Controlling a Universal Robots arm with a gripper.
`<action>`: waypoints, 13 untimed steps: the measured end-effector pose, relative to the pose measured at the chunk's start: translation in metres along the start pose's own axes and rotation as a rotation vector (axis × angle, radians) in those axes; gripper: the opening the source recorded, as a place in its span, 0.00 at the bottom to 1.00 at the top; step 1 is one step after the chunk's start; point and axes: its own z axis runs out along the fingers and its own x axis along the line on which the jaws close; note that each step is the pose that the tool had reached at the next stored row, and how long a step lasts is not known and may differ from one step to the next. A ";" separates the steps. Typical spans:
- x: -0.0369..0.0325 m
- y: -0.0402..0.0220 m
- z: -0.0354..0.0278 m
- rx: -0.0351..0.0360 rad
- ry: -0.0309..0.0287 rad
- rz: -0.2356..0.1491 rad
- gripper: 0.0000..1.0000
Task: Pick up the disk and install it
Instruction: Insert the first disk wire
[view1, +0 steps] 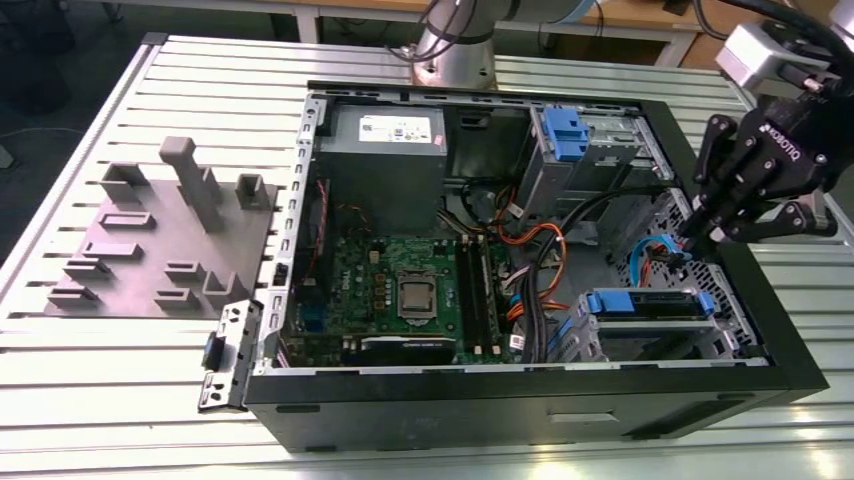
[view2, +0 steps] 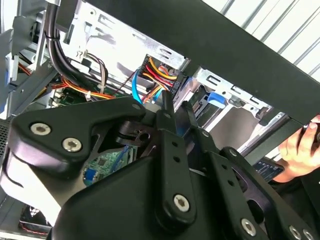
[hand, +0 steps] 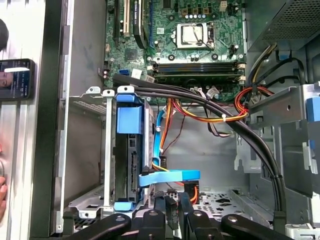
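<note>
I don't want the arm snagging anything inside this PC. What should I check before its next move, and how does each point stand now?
1. Case open, inside reachable: ok.
2. Disk sits in the drive cage: ok. Fully latched: cannot tell.
3. Gripper is inside the case beside the cage: ok.
4. Path free of cables: not ok. A blue cable runs just ahead of the gripper, with orange wires beyond it.
5. Blue cable plugged into the disk: cannot tell.
6. People clear: not ok. A hand with a phone is right beside the case.
</note>
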 end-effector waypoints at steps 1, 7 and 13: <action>-0.0003 -0.0007 0.0000 -0.0015 0.0029 0.000 0.25; -0.0016 -0.0033 0.0007 -0.0074 0.0092 0.000 0.33; -0.0034 -0.0057 0.0048 -0.0085 0.0277 0.003 0.33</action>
